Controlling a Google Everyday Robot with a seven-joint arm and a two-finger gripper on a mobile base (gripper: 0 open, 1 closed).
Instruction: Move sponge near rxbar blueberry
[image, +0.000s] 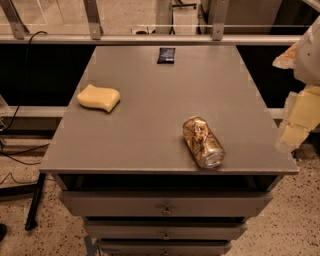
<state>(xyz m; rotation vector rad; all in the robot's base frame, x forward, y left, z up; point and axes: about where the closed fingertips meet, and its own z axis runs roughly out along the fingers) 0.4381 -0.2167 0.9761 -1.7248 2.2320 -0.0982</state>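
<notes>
The sponge (99, 97), a pale yellow foam block with wavy edges, lies on the left side of the grey table top (160, 100). The rxbar blueberry (166, 54), a small flat dark navy wrapper, lies at the far edge near the middle. My gripper (296, 120), with pale yellow blocky parts, hangs at the right edge of the view, beyond the table's right side and far from both the sponge and the bar. It holds nothing that I can see.
A gold-brown drink can (203, 142) lies on its side near the front right of the table. Drawers (165, 205) sit under the top. A glass rail with metal posts (150, 30) runs behind the table. Cables (20, 150) lie on the floor at left.
</notes>
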